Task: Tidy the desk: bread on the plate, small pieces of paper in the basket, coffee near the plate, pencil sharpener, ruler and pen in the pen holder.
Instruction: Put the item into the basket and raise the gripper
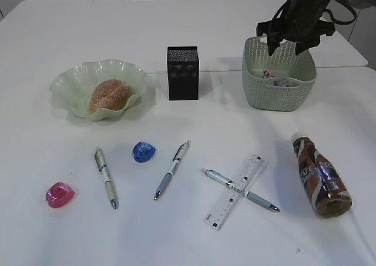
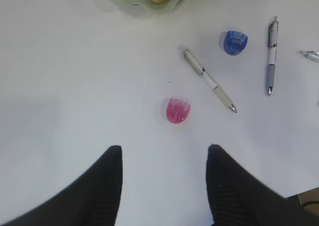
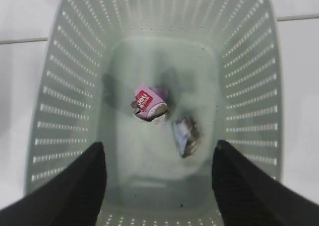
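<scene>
Above the sage-green basket (image 1: 279, 93) hangs my right gripper (image 3: 159, 145), open and empty. Two small pieces of paper lie on the basket floor, one pink (image 3: 149, 104) and one grey (image 3: 186, 135). My left gripper (image 2: 164, 147) is open over bare desk, just short of the pink pencil sharpener (image 2: 177, 110). The bread (image 1: 110, 94) sits on the plate (image 1: 70, 84). At the front right the coffee (image 1: 320, 175) lies on its side. One pen (image 1: 241, 191) lies across the ruler (image 1: 235, 189). The black pen holder (image 1: 183, 73) stands mid-desk.
A blue pencil sharpener (image 1: 143, 151) lies between two more pens (image 1: 106, 178) (image 1: 172, 169) on the front half of the desk. The left arm is outside the exterior view. A seam in the desk runs behind the pen holder and basket.
</scene>
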You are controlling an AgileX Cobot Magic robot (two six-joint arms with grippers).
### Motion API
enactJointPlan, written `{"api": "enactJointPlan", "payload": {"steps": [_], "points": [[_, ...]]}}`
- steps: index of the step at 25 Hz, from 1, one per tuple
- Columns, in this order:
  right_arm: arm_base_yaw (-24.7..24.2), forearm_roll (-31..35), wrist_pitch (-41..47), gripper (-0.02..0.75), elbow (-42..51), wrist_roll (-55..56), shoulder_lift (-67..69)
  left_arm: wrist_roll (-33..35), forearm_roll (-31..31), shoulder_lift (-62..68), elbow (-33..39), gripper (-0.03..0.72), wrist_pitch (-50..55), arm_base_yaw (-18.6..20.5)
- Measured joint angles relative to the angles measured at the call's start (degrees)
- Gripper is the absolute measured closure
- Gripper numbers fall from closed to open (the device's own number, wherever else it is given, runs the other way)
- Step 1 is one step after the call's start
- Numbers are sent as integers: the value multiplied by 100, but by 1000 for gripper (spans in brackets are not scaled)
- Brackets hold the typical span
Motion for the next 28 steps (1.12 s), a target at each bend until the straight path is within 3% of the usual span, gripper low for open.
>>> {"api": "enactJointPlan", "payload": {"steps": [12,28], "points": [[0,28,999,193,-108,-26,-246,0,0,0,0,311,9,0],[0,408,1146,193,-104,-63,-1515,-147,-76,0,0,311,236,0]]}}
